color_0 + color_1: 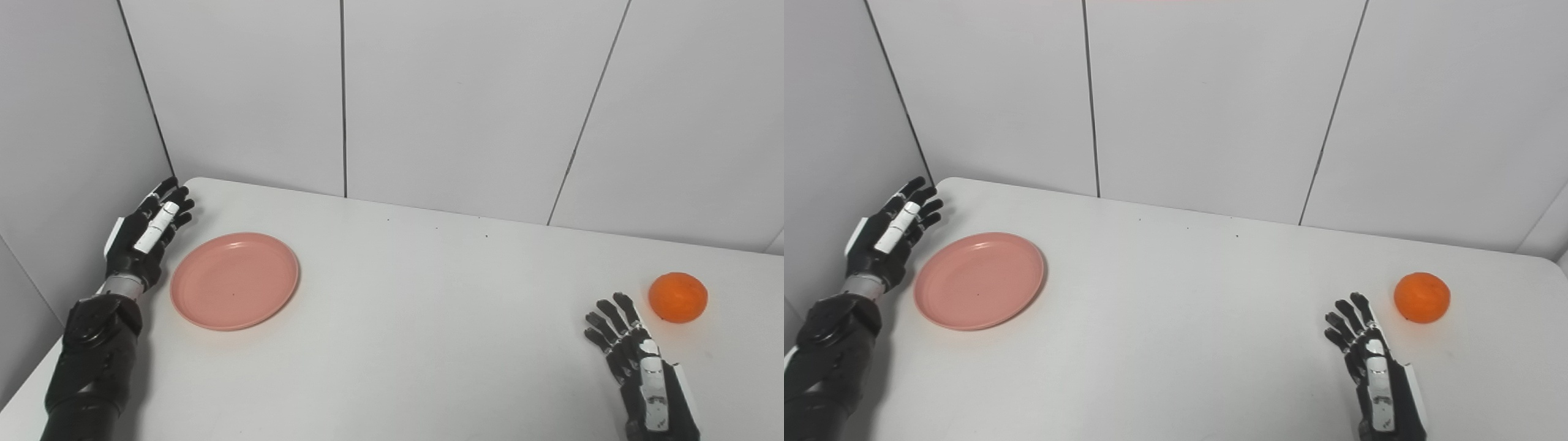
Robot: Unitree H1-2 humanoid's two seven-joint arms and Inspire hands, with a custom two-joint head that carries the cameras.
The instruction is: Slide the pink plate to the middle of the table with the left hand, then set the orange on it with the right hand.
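Observation:
A pink plate (234, 280) lies flat on the white table (416, 306), towards its left side. My left hand (149, 231) is open, just left of the plate's rim, fingers pointing away from me; I cannot tell whether it touches the plate. An orange (678, 297) sits on the table at the right. My right hand (634, 361) is open and empty, lying near the front edge, a little left of and nearer than the orange. The same scene shows in the right eye view, with the plate (979, 280) and the orange (1421, 297).
White wall panels (465, 98) stand close behind the table and along its left side. The table's left corner is rounded near my left hand. The table's back edge (1560, 269) lies just beyond the orange.

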